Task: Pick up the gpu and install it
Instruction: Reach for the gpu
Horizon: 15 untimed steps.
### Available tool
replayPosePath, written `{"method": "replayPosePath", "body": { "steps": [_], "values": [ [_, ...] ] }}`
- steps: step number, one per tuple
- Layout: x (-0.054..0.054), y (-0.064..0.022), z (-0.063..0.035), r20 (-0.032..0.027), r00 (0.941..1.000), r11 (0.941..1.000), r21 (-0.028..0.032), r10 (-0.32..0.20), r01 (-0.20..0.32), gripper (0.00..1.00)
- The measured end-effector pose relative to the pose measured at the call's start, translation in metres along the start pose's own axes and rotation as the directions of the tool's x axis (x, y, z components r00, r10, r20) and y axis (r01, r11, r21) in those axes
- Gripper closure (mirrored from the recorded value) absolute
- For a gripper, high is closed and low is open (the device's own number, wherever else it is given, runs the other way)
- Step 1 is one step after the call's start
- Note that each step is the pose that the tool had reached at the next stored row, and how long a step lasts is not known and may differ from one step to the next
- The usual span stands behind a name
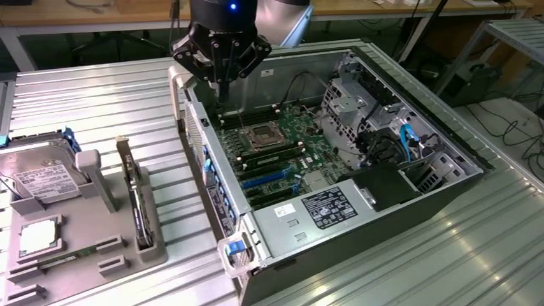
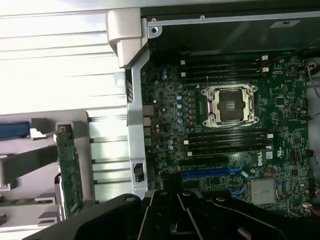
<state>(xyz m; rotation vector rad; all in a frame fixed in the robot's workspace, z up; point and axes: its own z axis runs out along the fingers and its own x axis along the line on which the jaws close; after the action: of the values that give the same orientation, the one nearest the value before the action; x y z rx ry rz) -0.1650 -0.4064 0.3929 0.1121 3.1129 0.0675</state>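
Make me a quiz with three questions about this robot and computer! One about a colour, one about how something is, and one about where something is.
1. What colour are the bright slots on the motherboard?
A. red
B. blue
C. yellow

2. How is the pincer?
A. wide open
B. half open
C. shut, holding nothing

3. Where is the gpu?
A. standing in the grey holder beside the computer case
B. in the pincer
C. plugged into the motherboard

Answers:
1 B: the long slots near the board's middle are blue.
2 C: its fingertips meet above the case's edge with nothing between them.
3 A: the dark card stands on edge in the holder, outside the case.
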Motion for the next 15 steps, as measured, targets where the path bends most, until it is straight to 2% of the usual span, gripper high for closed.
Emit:
{"method": "replayPosePath", "body": {
  "steps": [15],
  "values": [
    [0.026,-0.0275,0.0003,-0.0002,1.0000,1.0000,-0.0003,-0.007,0.007,0.89]
  ]
}}
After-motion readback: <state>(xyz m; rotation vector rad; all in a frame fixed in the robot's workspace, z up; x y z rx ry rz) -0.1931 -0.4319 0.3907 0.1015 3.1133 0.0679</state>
